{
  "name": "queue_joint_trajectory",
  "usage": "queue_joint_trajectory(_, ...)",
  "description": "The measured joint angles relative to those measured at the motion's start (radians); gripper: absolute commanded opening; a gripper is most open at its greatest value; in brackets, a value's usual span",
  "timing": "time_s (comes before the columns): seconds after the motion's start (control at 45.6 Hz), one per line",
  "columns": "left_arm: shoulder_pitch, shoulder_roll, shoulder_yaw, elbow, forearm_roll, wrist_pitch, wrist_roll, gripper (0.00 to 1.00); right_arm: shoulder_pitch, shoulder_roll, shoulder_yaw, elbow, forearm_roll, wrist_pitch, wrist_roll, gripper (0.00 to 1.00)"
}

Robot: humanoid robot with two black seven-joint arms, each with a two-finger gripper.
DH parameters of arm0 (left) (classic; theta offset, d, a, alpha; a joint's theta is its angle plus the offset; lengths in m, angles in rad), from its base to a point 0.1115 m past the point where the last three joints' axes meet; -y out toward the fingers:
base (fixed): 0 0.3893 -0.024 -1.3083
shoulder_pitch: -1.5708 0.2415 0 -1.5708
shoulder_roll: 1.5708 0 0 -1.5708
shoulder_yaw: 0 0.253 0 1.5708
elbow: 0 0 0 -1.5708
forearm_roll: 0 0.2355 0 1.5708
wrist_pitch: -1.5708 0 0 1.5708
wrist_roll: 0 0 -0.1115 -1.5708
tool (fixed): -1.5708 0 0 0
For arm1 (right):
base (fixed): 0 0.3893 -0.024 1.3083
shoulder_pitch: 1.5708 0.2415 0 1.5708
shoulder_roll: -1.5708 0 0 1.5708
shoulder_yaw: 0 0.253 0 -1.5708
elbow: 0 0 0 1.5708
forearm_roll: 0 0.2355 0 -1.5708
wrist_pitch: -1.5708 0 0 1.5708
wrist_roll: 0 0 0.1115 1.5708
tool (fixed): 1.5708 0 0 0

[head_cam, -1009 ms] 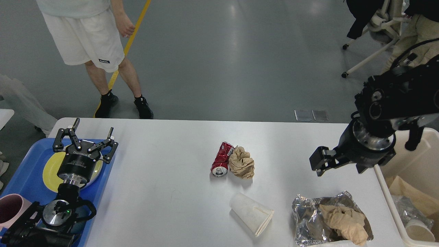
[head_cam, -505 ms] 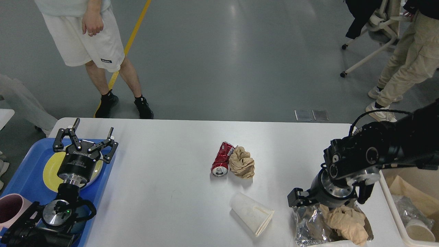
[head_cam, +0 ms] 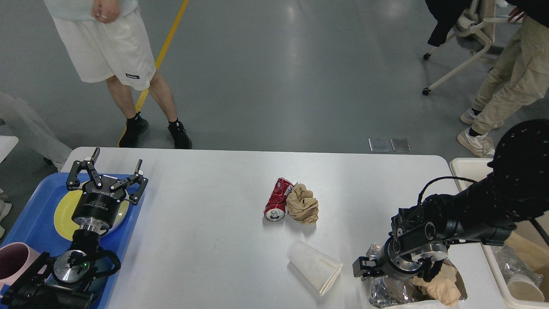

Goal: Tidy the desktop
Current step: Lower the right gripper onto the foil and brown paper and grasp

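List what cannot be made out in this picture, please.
- Right gripper, head view: seen end-on and dark, fingers not separable.
- Foil bag: partly hidden by the right arm, cut by the bottom edge.
- Pink cup: cut by the left edge.

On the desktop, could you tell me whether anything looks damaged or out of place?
Yes. On the desktop, a crushed red can lies beside a crumpled brown paper, a white paper cup lies tipped over, and a torn foil bag holds more crumpled paper.
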State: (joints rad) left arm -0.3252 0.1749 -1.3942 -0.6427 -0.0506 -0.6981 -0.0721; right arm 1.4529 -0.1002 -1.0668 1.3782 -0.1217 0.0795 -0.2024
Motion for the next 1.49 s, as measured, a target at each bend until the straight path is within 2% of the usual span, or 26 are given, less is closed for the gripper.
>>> queue_joint_trajectory(0.197, 0.0, 0.0, 0.0, 0.0, 0.0, 0.0, 0.0, 0.96, -0.074, 0.008, 0.0, -0.077, 0.001, -0.001, 0.0, 0.82)
queue_joint_trajectory(0.219, 0.0, 0.0, 0.0, 0.0, 0.0, 0.0, 0.0, 0.97, -0.077, 0.011, 0.0, -0.081, 0.001, -0.001, 0.0, 0.77)
queue_joint_trajectory(0.285, 0.0, 0.0, 0.0, 0.0, 0.0, 0.0, 0.0, 0.97, -0.082, 0.017, 0.0, -0.088, 0.0, -0.001, 0.0, 0.72)
queue_joint_trajectory(0.439, 0.0, 0.0, 0.0, 0.0, 0.0, 0.0, 0.0, 0.97, -0.088, 0.019, 0.001, -0.094, 0.0, -0.001, 0.0, 0.45)
queue_joint_trajectory(0.461, 0.0, 0.0, 0.0, 0.0, 0.0, 0.0, 0.0, 0.97, -0.089, 0.019, 0.001, -0.095, 0.0, -0.001, 0.0, 0.34)
queue_joint_trajectory(0.483, 0.0, 0.0, 0.0, 0.0, 0.0, 0.0, 0.0, 0.97, -0.091, 0.02, 0.001, -0.095, 0.001, -0.001, 0.0, 0.29)
queue_joint_trajectory(0.592, 0.0, 0.0, 0.0, 0.0, 0.0, 0.0, 0.0, 0.97, -0.099, 0.022, 0.001, -0.096, 0.002, -0.001, 0.0, 0.13)
queue_joint_trajectory(0.746, 0.0, 0.0, 0.0, 0.0, 0.0, 0.0, 0.0, 0.96, -0.111, 0.034, 0.001, -0.097, 0.002, -0.011, 0.0, 0.12)
queue_joint_trajectory(0.812, 0.0, 0.0, 0.0, 0.0, 0.0, 0.0, 0.0, 0.96, -0.112, 0.037, 0.001, -0.097, 0.003, -0.02, 0.0, 0.0)
queue_joint_trajectory(1.492, 0.0, 0.0, 0.0, 0.0, 0.0, 0.0, 0.0, 0.96, -0.08, 0.03, 0.004, -0.075, 0.014, -0.009, -0.003, 0.0)
